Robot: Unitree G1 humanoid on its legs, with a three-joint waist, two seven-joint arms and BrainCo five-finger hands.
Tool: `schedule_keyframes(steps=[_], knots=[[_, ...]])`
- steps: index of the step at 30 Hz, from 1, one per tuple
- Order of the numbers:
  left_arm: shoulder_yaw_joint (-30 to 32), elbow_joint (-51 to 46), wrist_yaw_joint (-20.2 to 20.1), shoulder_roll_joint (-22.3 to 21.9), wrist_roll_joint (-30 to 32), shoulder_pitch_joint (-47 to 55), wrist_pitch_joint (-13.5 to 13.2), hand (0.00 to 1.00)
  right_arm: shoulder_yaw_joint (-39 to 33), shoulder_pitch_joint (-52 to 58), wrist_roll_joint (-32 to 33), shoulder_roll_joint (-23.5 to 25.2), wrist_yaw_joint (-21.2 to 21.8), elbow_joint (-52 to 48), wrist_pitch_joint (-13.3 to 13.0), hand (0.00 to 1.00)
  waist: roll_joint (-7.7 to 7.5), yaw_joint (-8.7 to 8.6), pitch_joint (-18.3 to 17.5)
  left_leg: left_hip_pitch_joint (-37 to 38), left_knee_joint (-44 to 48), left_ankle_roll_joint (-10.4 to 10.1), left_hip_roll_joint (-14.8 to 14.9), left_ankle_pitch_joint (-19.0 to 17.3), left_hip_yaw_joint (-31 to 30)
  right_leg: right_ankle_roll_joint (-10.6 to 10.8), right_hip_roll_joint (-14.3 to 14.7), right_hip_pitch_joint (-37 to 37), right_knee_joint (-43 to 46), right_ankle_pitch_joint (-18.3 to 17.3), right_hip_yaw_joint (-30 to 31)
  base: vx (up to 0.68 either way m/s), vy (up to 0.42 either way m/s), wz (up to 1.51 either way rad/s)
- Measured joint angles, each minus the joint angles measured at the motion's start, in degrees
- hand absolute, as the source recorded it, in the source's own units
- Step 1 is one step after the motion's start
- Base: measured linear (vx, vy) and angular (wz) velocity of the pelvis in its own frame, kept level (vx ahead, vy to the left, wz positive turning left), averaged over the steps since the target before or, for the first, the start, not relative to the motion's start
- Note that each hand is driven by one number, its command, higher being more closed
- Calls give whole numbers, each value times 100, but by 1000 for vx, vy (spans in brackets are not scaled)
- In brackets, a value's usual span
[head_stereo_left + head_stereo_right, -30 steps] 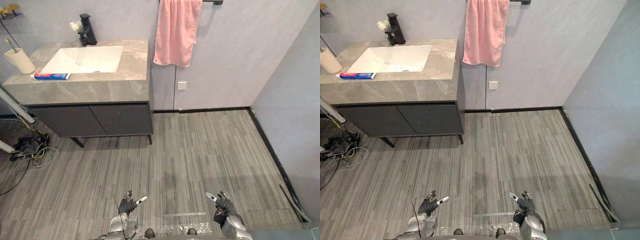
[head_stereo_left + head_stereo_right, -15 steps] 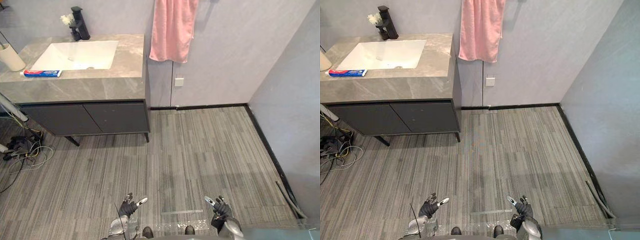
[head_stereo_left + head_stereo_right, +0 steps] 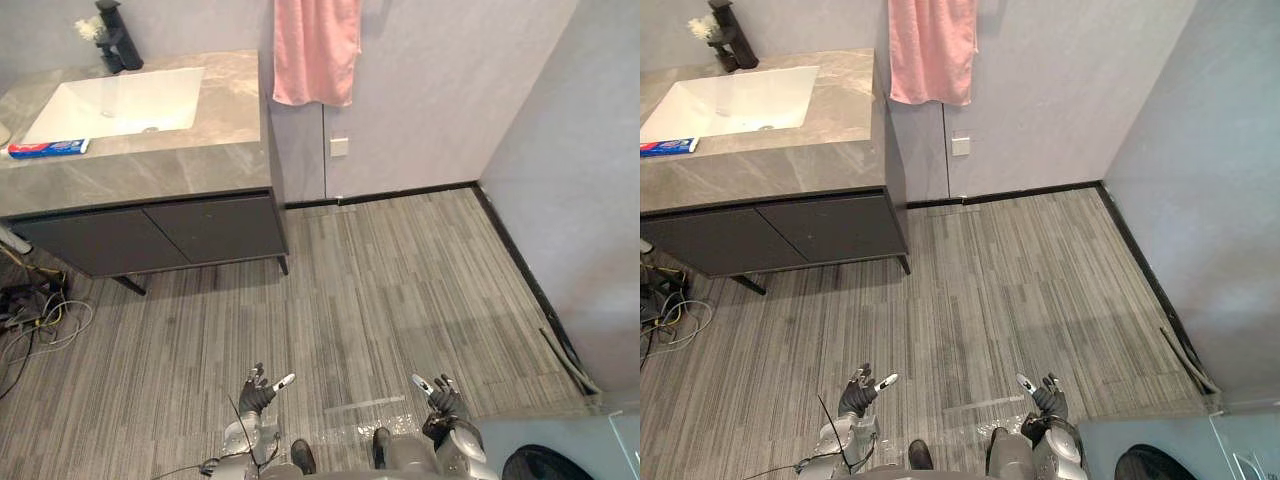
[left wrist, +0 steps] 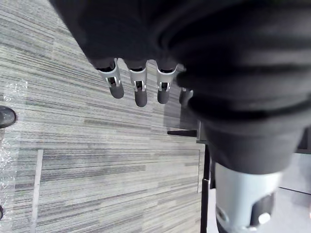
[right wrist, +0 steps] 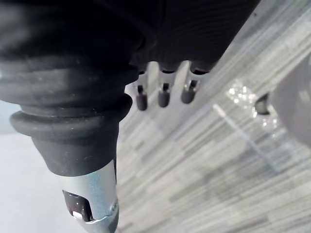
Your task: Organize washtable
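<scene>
left hand [image 3: 258, 390] and right hand [image 3: 440, 398] hang low, fingers [image 4: 141, 90] spread and empty, apparently because the washtable [image 3: 150, 170] and its toothpaste tube [image 3: 47, 148] lie well ahead and left of both, out of reach.

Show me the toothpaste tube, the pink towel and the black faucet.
toothpaste tube [image 3: 48, 148], left eye view, middle of the tube.
pink towel [image 3: 315, 50], left eye view, middle of the cloth.
black faucet [image 3: 122, 45], left eye view, its upright body.
</scene>
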Motion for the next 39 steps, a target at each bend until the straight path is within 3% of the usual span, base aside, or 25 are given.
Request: schedule_keyframes(steps=[2,4,5,6,7,8,9,11,12,13,16,19,21,23,24,25,26,28,29,32,33,34,36,37,39], knots=[[-1,-15,17,38,0,-20,-7,0,17,-15,-46,8,-50,-20,-1,0,-70,-28,9,60,35,-168,235,-104,99,109,-85,-155,-541,383,-145,191,-103,-31],[-3,-15,47,61,1,-72,-6,0,63,56,-122,28,-82,-76,5,0,-250,-85,53,153,211,-424,313,-265,124,199,-283,-195,-807,643,-184,319,-225,-11],[-44,-15,54,56,1,-94,-5,0,130,254,-195,11,-87,-207,7,0,-437,-130,7,297,329,-671,319,-426,132,126,-408,-177,-669,657,-33,361,-308,-3],[-79,-13,55,37,0,-121,-4,0,156,307,-199,-35,-85,-234,9,0,-445,-131,3,350,389,-789,367,-510,136,192,-406,-202,-446,787,21,398,-359,4],[-128,-16,54,-19,-3,-155,-7,0,222,340,-200,-149,-84,-247,12,0,-337,-180,-5,354,583,-898,561,-636,127,223,-328,-331,20,766,-13,469,-342,1],[-184,-25,54,-84,-78,-154,-12,0,308,311,-221,-299,-73,-253,20,0,-102,-182,-43,186,1389,-853,960,-729,110,38,-123,-402,502,266,-92,600,-400,-7],[-185,-43,37,-119,-133,-164,-12,0,335,263,-253,-370,-71,-251,22,0,-82,-153,-43,-60,2013,-813,1141,-655,130,-55,-72,-422,645,206,-77,646,-413,-27],[-119,-146,38,-261,-398,-137,-11,0,506,148,-449,-492,-69,-258,57,0,-10,-121,-19,-714,3872,-311,1640,-129,79,-300,110,-133,663,-13,-75,534,-379,-45],[-33,-145,35,-411,-576,-89,-11,0,524,11,-562,-588,-57,-258,65,0,37,-64,53,-1052,5105,-306,1815,-73,-109,-385,289,301,403,-70,-10,521,-296,-67],[2,-146,13,-482,-686,-94,-17,0,508,-96,-633,-635,-65,-271,59,0,58,-1,72,-1261,5925,-305,1739,-172,-321,-418,383,779,112,-90,84,510,-249,-69],[59,-358,-23,-502,-827,-37,-86,0,499,-127,-642,-725,-72,-346,-14,0,52,80,80,-1828,6228,-193,1155,-543,-437,-477,428,1765,-615,-129,253,490,-107,-41],[189,-575,-29,-513,-901,68,-154,0,491,-112,-637,-721,-63,-343,-5,0,34,228,101,-2567,5406,-83,698,-694,-468,-425,398,2259,-1064,-176,357,458,34,-32],[320,-571,-21,-505,-916,143,-150,0,425,19,-637,-663,-58,-343,2,0,-50,233,159,-2781,4072,-74,335,-641,-506,-202,251,2822,-1298,-401,294,494,138,-9],[397,-586,-25,-521,-915,255,-154,0,383,183,-640,-658,-58,-352,-2,0,65,264,92,-2711,2258,16,171,-65,-683,-67,306,3199,-1412,-638,210,576,241,-14],[461,-572,-22,-502,-915,311,-150,0,380,220,-641,-656,-62,-324,7,0,104,341,50,-2669,2169,348,127,764,-794,81,300,3353,-1409,-812,261,526,244,2],[516,-512,-16,-445,-913,217,-145,0,383,205,-645,-532,-68,-287,25,0,-158,329,32,-2672,2174,373,-92,593,-714,18,101,3376,-1397,-810,266,479,222,16],[704,-534,-7,-461,-910,116,-172,0,421,161,-653,-466,-50,-298,13,0,-179,391,34,-2853,2347,425,-111,425,-732,-168,105,3240,-1367,-582,355,552,263,29],[1128,-515,10,-496,-909,216,-153,0,479,-20,-663,-326,-2,-291,13,0,-200,535,33,-2838,2821,594,-91,55,-596,120,14,3271,-1213,-50,656,488,260,-4],[1190,-524,17,-508,-909,295,-155,0,490,-65,-667,-305,43,-291,13,0,-216,543,24,-2730,2822,647,-111,-15,-498,145,-26,3270,-1088,53,743,423,245,-15],[1188,-705,39,-483,-908,710,-148,0,462,-21,-711,-279,191,-293,-39,0,-355,535,-134,-2297,2785,662,-437,-507,-362,288,-346,2824,402,215,958,366,225,5],[1181,-685,41,-456,-904,775,-139,0,434,43,-709,-284,189,-291,-39,0,-428,524,-201,-2172,2787,645,-611,-739,-354,476,-497,2313,1487,510,1060,337,176,25],[1157,-650,54,-447,-902,760,-125,0,410,111,-700,-286,183,-286,-36,0,-430,502,-195,-1998,2753,666,-718,-880,-422,599,-538,1790,2602,1131,1206,340,165,29],[1107,-649,104,-392,-898,728,-110,0,439,197,-642,-263,182,-281,-28,0,-432,468,-184,-1568,2515,672,-871,-934,-596,594,-507,1071,4081,904,1234,409,136,36],[1078,-673,104,-390,-894,739,-112,0,464,309,-643,-260,184,-290,-29,0,-387,361,-159,-1052,2167,697,-937,-910,-730,294,-517,789,4549,516,874,460,118,39],[988,-763,101,-330,-890,745,-115,0,483,453,-644,-260,184,-321,-30,0,-292,326,-181,-496,1734,671,-1001,-861,-940,-7,-546,403,4542,-27,386,372,45,53]])
